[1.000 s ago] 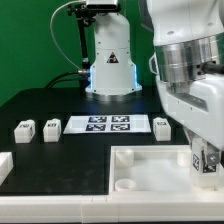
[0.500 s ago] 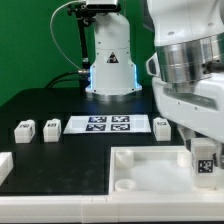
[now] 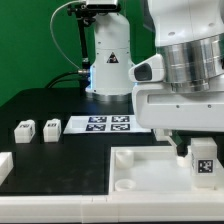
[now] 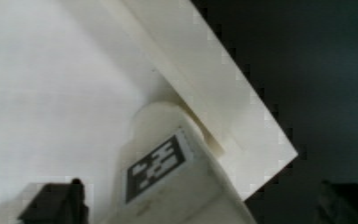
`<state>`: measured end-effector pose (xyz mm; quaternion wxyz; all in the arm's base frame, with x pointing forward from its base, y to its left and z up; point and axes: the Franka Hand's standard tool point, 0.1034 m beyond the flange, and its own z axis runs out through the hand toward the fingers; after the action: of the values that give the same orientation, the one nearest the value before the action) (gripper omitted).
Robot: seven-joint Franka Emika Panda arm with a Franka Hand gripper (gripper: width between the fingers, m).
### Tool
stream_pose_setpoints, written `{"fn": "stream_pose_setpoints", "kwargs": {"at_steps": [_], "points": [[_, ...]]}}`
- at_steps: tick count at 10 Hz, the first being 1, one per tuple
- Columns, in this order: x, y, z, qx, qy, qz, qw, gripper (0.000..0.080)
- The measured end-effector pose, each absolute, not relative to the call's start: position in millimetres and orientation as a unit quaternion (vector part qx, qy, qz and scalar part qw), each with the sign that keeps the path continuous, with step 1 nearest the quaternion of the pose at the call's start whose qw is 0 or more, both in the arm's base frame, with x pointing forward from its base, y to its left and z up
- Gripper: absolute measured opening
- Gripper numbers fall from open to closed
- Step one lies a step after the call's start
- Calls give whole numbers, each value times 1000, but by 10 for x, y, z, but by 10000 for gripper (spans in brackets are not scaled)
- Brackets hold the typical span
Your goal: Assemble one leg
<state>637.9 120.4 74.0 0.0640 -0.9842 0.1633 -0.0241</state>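
Leg (image 3: 203,160) upright on the white panel (image 3: 150,170), at the surface's (image 3: 40,105) near corner, exterior view's right; jaws straddle it, clamped or not, can't tell.

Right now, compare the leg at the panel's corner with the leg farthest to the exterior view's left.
The leg at the panel stands upright at the panel's corner; the leftmost leg sits low on the black table. The leg at the panel has the arm above it; the leftmost leg lies in the open. Both are white blocks with square tags.
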Motion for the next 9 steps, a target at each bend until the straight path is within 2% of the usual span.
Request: {"fn": "stream_pose_setpoints", "kwargs": {"at_steps": [2,3,4,6,9], "points": [[6411,1106,761,-998,21,-32,56,649],[6407,1120,759,-998,20,-31,56,611],[6406,1131,759,-997,43,-30,58,611],[6406,1131,759,-993,96,-27,61,325],[6401,1120,753,-966,249,-17,64,291]]}}
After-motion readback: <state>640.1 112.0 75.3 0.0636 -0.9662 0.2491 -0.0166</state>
